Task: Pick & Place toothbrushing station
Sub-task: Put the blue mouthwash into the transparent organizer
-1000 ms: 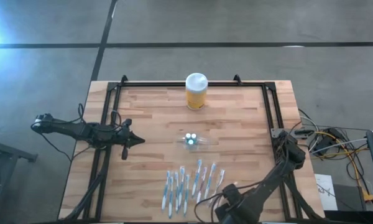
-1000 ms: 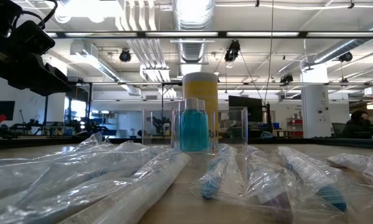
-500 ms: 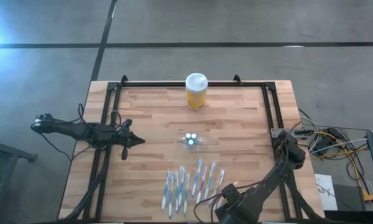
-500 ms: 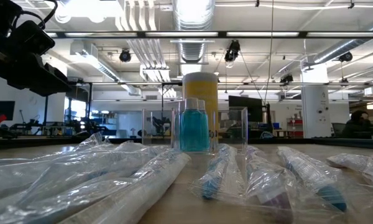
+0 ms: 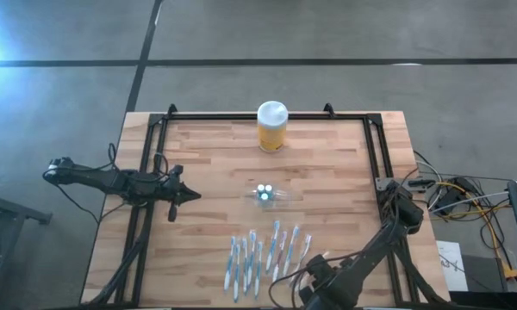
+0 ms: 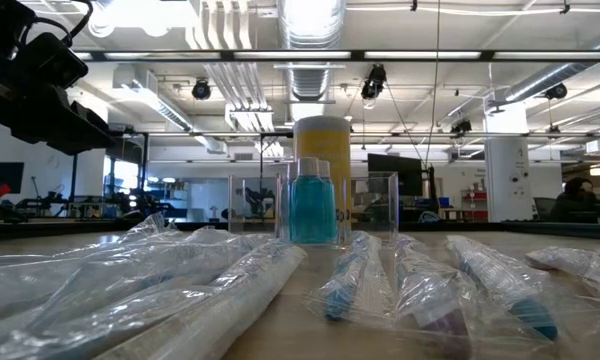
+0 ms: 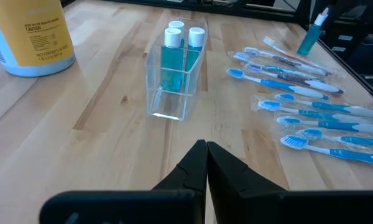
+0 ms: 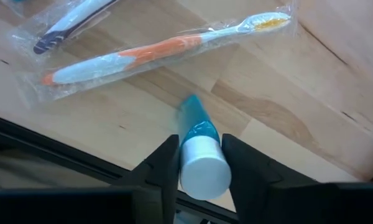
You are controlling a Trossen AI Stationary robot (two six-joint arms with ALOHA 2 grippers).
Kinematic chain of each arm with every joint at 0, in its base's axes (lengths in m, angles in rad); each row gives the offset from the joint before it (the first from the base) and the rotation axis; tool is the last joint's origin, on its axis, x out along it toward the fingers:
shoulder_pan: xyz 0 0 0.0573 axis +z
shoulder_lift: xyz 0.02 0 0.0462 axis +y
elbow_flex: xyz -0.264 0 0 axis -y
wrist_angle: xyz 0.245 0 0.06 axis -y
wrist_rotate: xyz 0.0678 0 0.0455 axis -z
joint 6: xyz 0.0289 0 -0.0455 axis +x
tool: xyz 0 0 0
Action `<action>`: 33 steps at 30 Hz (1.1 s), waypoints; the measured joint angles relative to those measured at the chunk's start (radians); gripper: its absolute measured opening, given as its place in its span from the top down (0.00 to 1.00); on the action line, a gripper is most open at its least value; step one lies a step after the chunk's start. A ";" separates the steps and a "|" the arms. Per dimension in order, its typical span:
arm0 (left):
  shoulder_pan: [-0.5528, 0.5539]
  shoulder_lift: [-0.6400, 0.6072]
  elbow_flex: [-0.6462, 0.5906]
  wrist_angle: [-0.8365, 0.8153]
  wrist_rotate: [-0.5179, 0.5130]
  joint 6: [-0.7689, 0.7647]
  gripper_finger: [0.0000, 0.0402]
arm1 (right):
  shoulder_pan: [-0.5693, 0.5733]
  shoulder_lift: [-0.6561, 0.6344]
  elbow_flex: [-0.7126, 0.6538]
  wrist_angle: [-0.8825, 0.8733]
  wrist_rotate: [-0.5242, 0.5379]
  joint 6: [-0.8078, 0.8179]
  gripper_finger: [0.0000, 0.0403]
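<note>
The toothbrushing station [image 5: 264, 195], a low see-through holder, stands on its base at the table's middle. Three teal bottles with white caps [image 7: 184, 38] stand in it. It also shows in the low view [image 6: 313, 207]. My left gripper [image 7: 206, 149] hovers shut over the table's left side [image 5: 183, 195], pointing at the holder and well short of it. My right gripper [image 8: 202, 163] is at the table's near edge [image 5: 325, 258], right of the wrapped toothbrushes, shut on a fourth teal bottle [image 8: 196, 134]. My right gripper pinches the teal bottle between its two fingers [image 8: 166, 163] at the white cap end [image 8: 204, 169]. The cap points back at the wrist and the teal body points away toward the tabletop. In the left wrist view the bottle [image 7: 311, 37] stands nearly upright; whether its base touches the table cannot be seen.
A yellow jar with a white lid [image 5: 271, 127] stands at the far edge. Several wrapped toothbrushes [image 5: 263, 254] lie in a row near the front edge, one orange-handled [image 8: 155, 53] just beyond the held bottle. A black frame [image 5: 146, 172] runs along the table's sides.
</note>
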 joint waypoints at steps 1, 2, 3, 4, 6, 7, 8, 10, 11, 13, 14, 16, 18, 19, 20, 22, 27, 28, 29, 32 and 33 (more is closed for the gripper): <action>0.000 0.000 0.000 0.000 0.000 0.000 0.97 | -0.001 0.000 0.000 0.002 0.000 -0.005 0.76; 0.000 0.000 0.000 0.000 0.000 0.000 0.97 | -0.001 0.000 0.000 0.003 0.000 -0.009 0.78; 0.000 0.000 0.000 0.000 0.000 0.000 0.97 | -0.001 0.000 0.000 0.004 -0.001 -0.016 0.78; 0.000 0.000 0.000 0.000 0.000 0.000 0.97 | -0.001 0.000 0.000 0.004 -0.001 -0.024 0.78; 0.000 0.000 0.000 0.000 0.000 0.000 0.97 | -0.002 -0.001 0.000 0.004 -0.002 -0.045 0.78; 0.000 0.000 0.000 0.000 -0.001 0.000 0.97 | -0.003 -0.002 0.000 0.003 -0.002 -0.060 0.78; 0.000 0.000 0.000 0.000 0.000 0.000 0.97 | -0.003 -0.004 0.000 0.003 -0.002 -0.081 0.78; 0.000 0.000 0.000 0.000 -0.001 0.000 0.97 | -0.006 -0.014 0.000 0.003 -0.002 -0.139 0.78; 0.000 0.000 0.000 0.000 -0.001 0.000 0.97 | -0.009 -0.023 0.000 0.003 0.002 -0.172 0.78; 0.000 0.000 0.000 0.000 -0.002 0.003 0.97 | -0.017 -0.049 0.001 -0.001 0.019 -0.249 0.78; 0.000 0.000 0.000 0.000 -0.002 0.007 0.97 | -0.022 -0.061 0.006 -0.009 0.043 -0.286 0.78; 0.000 0.000 0.000 0.000 -0.002 0.013 0.97 | -0.034 -0.088 0.014 -0.016 0.111 -0.370 0.78; 0.000 0.000 0.000 0.001 -0.002 0.019 0.97 | -0.054 -0.127 0.016 -0.017 0.183 -0.462 0.78; 0.000 0.000 0.000 0.001 -0.002 0.024 0.97 | -0.067 -0.149 0.016 -0.020 0.221 -0.511 0.78; 0.000 0.000 0.000 0.003 -0.002 0.029 0.97 | -0.082 -0.171 0.016 -0.023 0.262 -0.562 0.78; 0.000 0.000 0.000 0.011 -0.002 0.029 0.97 | -0.117 -0.214 0.013 -0.031 0.338 -0.661 0.78; 0.000 0.000 0.000 0.040 -0.003 0.034 0.97 | -0.239 -0.301 0.007 -0.048 0.403 -0.958 0.78; 0.000 0.000 0.000 0.050 -0.003 0.044 0.97 | -0.265 -0.316 0.007 -0.063 0.414 -1.012 0.78; 0.000 0.000 0.000 0.061 -0.003 0.053 0.97 | -0.295 -0.331 0.004 -0.073 0.423 -1.073 0.78; 0.000 0.000 0.000 0.088 -0.004 0.079 0.97 | -0.372 -0.379 -0.011 -0.069 0.426 -1.268 0.78; 0.000 0.000 0.000 0.098 -0.004 0.082 0.97 | -0.395 -0.396 -0.022 -0.070 0.425 -1.318 0.78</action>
